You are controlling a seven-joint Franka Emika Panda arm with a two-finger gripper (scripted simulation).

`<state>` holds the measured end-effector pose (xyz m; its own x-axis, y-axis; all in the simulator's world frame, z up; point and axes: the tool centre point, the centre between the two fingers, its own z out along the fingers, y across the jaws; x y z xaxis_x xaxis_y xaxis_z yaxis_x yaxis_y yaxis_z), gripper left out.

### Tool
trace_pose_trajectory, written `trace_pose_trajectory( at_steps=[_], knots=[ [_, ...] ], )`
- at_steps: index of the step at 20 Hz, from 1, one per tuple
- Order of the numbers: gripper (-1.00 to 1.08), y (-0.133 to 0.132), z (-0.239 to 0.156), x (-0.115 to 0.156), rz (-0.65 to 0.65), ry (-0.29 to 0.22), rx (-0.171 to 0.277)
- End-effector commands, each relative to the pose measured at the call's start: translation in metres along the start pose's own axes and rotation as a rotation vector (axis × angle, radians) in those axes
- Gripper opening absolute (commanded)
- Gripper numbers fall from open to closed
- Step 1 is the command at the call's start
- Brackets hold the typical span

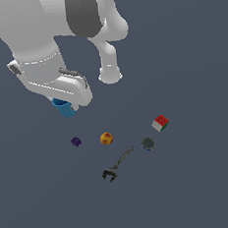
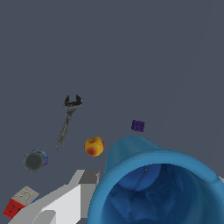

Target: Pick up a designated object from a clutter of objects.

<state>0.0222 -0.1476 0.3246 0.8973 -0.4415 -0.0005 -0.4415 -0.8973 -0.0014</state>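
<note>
My claw [image 1: 65,105] pinches the cup [image 1: 64,108] above the ball [image 1: 106,138]; lift seems underway, so next I hold firm.

Pretty flat, even light all over, kinda dim against the dark grey floor [image 1: 202,186]. No cast shadows anywhere, no glare. Renders look soft and low-res; the blue cup [image 2: 157,183] right at the wrist camera looks stretched.

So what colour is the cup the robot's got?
Bright blue. The cup shows best in the wrist view, right at the gripper.
</note>
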Motion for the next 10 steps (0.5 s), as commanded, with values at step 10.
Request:
trace_pose_trajectory(
  at_steps=[10],
  knots=[
    [-1.0, 0.031, -0.095, 0.004, -0.001, 0.0, -0.001]
  ],
)
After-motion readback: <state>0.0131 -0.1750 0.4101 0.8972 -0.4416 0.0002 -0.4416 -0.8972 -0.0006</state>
